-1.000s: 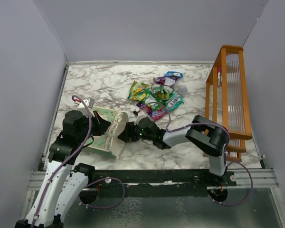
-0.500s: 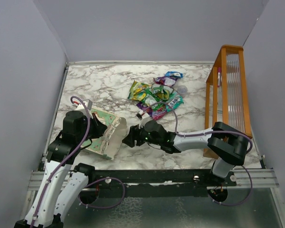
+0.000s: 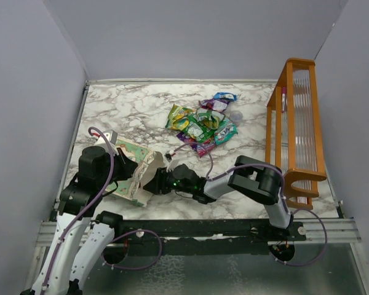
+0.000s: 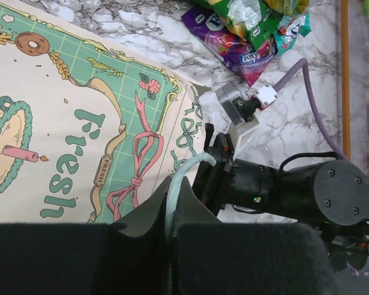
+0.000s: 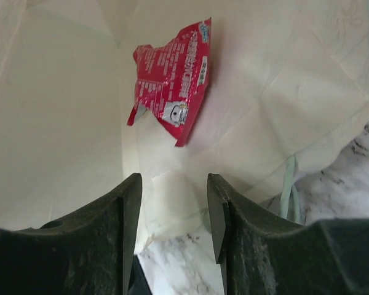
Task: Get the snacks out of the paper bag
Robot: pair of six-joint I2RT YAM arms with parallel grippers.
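Observation:
The paper bag [image 3: 135, 167] lies on its side at the table's near left, mouth toward the right; its cream and green front fills the upper left of the left wrist view [image 4: 80, 117]. My left gripper [image 3: 120, 165] is shut on the bag's string handle [image 4: 178, 184]. My right gripper [image 3: 152, 182] is open and empty at the bag's mouth. In the right wrist view [image 5: 172, 203] one red snack packet [image 5: 171, 83] lies deep inside on the white lining [image 5: 283, 80]. Several snack packets [image 3: 202, 125] lie piled on the marble beyond the bag.
An orange wooden rack [image 3: 297, 123] stands along the right side. A small clear cup [image 3: 235, 115] sits by the snack pile. Grey walls enclose the marble table [image 3: 129, 107]; the right arm's purple cable [image 4: 307, 80] runs over the marble.
My right gripper has moved left, up to the bag's mouth. The bag has shifted slightly in my left gripper's hold.

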